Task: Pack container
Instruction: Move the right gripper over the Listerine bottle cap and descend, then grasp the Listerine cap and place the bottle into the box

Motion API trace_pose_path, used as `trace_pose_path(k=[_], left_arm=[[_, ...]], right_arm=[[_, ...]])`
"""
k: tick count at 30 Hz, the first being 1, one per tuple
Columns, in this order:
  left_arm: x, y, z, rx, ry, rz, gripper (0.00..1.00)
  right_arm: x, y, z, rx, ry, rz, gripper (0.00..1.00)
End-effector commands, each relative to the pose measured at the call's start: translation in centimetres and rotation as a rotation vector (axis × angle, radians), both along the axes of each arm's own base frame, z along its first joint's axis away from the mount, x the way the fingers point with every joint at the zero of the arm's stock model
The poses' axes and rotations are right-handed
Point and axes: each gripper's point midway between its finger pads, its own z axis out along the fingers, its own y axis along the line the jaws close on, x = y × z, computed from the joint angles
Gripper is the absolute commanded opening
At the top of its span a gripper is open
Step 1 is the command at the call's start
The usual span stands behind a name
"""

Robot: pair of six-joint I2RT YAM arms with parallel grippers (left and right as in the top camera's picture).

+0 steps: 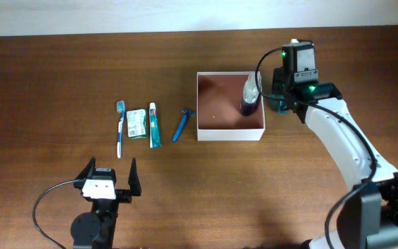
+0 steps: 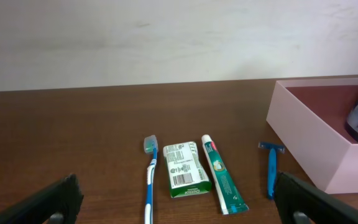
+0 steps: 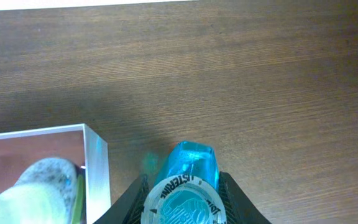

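Between the fingers of the right gripper [image 1: 280,101] sits a blue bottle [image 3: 190,163], clamped from both sides. Just to that gripper's left stands the container [image 1: 230,134], with 1 purple bottle [image 1: 248,105] inside by the wall nearest the gripper. The left gripper [image 1: 110,169] is spread wide; ahead of it lie 4 items: toothbrush [image 1: 120,128], packet [image 1: 137,124], toothpaste [image 1: 155,126], razor [image 1: 181,124].
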Motion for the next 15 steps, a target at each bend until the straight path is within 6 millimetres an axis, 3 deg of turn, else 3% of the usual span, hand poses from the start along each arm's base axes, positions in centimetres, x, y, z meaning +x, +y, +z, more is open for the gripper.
trace_pose_path(k=[1, 8, 15], left_arm=[[0.0, -0.2, -0.1, 0.018, -0.002, -0.015, 0.99], [0.0, -0.2, -0.1, 0.018, -0.002, -0.015, 0.99], [0.0, -0.2, -0.1, 0.018, -0.002, -0.015, 0.99]], right_arm=[[-1.1, -0.5, 6.3, -0.011, -0.132, -0.013, 0.29], [-5.0, 0.2, 10.4, 0.051, -0.160, 0.048, 0.29], [-6.8, 3.9, 12.2, 0.176, -0.182, 0.208, 0.29]])
